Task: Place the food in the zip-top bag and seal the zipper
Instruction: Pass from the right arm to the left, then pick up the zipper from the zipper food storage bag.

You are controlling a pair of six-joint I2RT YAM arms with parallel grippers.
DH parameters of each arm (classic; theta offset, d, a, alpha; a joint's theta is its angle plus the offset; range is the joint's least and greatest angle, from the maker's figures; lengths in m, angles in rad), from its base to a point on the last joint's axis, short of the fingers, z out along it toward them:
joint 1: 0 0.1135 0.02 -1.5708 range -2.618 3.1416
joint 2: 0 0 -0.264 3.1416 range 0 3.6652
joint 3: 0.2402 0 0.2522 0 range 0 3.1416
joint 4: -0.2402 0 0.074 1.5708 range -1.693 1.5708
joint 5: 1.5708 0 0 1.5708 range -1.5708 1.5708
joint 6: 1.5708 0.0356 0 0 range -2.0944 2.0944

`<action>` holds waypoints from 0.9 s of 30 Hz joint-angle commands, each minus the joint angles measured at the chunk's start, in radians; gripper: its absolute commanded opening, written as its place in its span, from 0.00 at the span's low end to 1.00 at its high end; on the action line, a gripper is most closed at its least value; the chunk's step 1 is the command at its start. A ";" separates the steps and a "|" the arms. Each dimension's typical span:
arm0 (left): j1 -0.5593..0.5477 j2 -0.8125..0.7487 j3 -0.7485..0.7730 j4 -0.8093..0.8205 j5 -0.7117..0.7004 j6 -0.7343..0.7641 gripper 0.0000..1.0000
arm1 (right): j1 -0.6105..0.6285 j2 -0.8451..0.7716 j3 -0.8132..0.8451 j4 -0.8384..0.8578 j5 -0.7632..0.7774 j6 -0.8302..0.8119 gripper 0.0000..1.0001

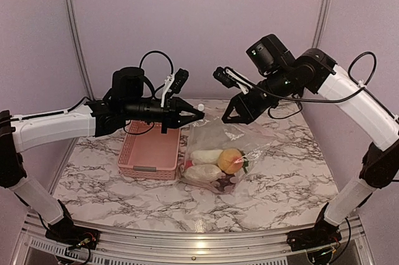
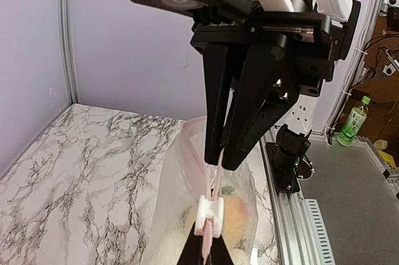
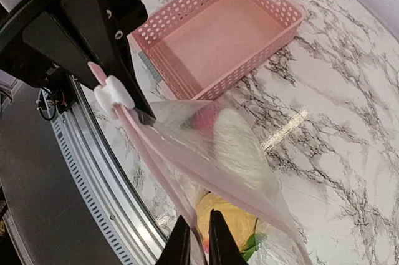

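The zip-top bag (image 1: pixel 225 143) hangs from my left gripper above the table, its lower part resting on the marble. Inside it is the food: two white oblong pieces (image 1: pixel 206 156), an orange-yellow fruit (image 1: pixel 230 160) and a red piece (image 1: pixel 188 165). My left gripper (image 1: pixel 196 114) is shut on the pink zipper (image 2: pixel 216 178) just behind its white slider (image 2: pixel 209 215); its own tips show in the left wrist view (image 2: pixel 210 240). My right gripper (image 1: pixel 228 117) is slightly open and not holding the zipper; its tips show in the right wrist view (image 3: pixel 199 231).
The pink lattice basket (image 1: pixel 149 149) stands empty to the left of the bag, also in the right wrist view (image 3: pixel 277 3). The table's metal front rail (image 3: pixel 93 171) runs below the bag. A green bottle (image 2: pixel 353 121) stands off the table.
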 commanded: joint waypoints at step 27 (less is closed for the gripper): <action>0.010 -0.065 -0.015 -0.080 0.055 0.025 0.00 | 0.061 0.093 0.187 0.177 -0.106 -0.200 0.31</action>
